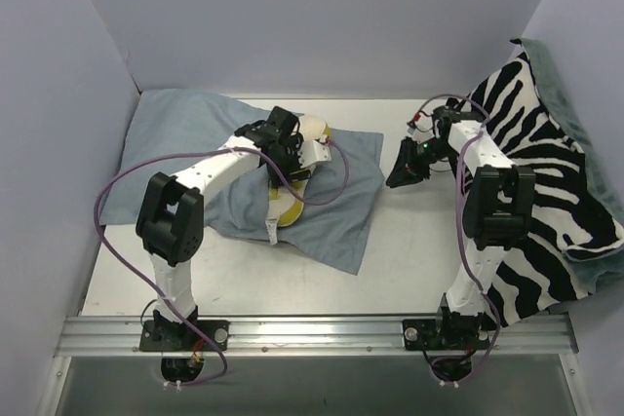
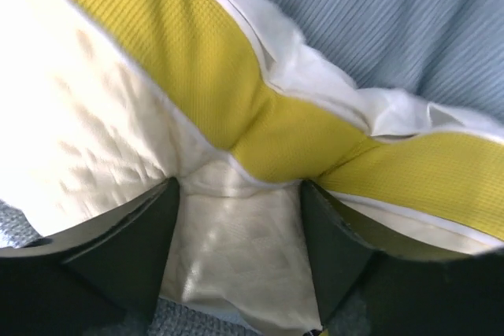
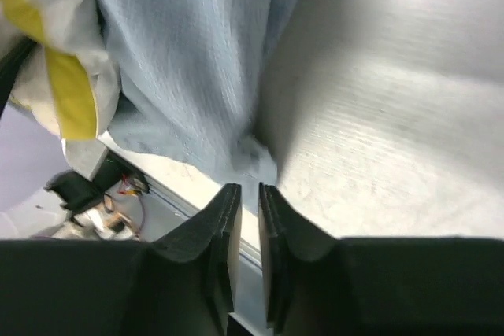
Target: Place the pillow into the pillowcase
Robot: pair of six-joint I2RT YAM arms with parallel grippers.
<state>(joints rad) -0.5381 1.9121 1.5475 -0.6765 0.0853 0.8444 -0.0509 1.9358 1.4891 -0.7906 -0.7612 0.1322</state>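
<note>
The cream pillow [image 1: 314, 130] with its yellow edge band lies on the blue-grey pillowcase [image 1: 175, 124] at the back left of the table. My left gripper [image 1: 290, 165] is down on the pillow. In the left wrist view its jaws [image 2: 239, 218] are open around a fold of the cream pillow [image 2: 94, 116] just below the yellow band, with the pillowcase [image 2: 394, 29] behind. My right gripper [image 1: 402, 174] is shut and empty, hovering right of the pillowcase edge. The right wrist view shows its tips [image 3: 242, 194] near the pillowcase [image 3: 197, 60] and the pillow [image 3: 67, 92] at the left.
A zebra-striped cloth [image 1: 546, 172] with green backing drapes over the right side of the table and up the right wall. White walls close in the left, back and right. A metal rail [image 1: 312, 333] runs along the near edge. Bare table [image 3: 394, 116] lies under the right gripper.
</note>
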